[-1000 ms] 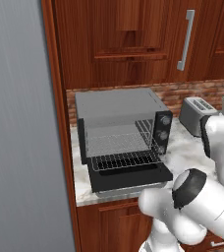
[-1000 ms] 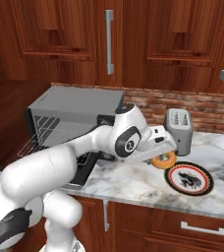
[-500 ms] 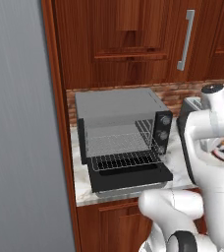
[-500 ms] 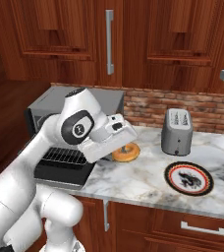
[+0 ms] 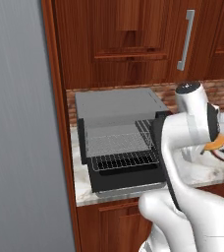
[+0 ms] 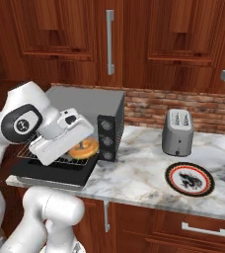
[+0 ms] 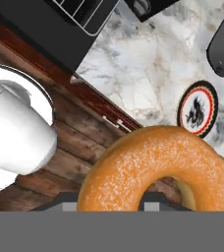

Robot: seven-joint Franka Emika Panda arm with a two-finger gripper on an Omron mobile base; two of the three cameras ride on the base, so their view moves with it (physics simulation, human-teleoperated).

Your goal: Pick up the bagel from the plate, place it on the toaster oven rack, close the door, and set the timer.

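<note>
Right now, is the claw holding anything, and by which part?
Yes: the claw holds the small golden-brown bagel ring by one side of its edge, above the black oven's open door.

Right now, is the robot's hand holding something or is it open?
Gripper: jaws closed on the bagel, carried in the air at the open toaster oven, away from the plate.

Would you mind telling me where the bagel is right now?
The bagel is held in the gripper, off the plate. In the right base view it hangs left of centre, over the open door, just in front of the toaster oven rack.
</note>
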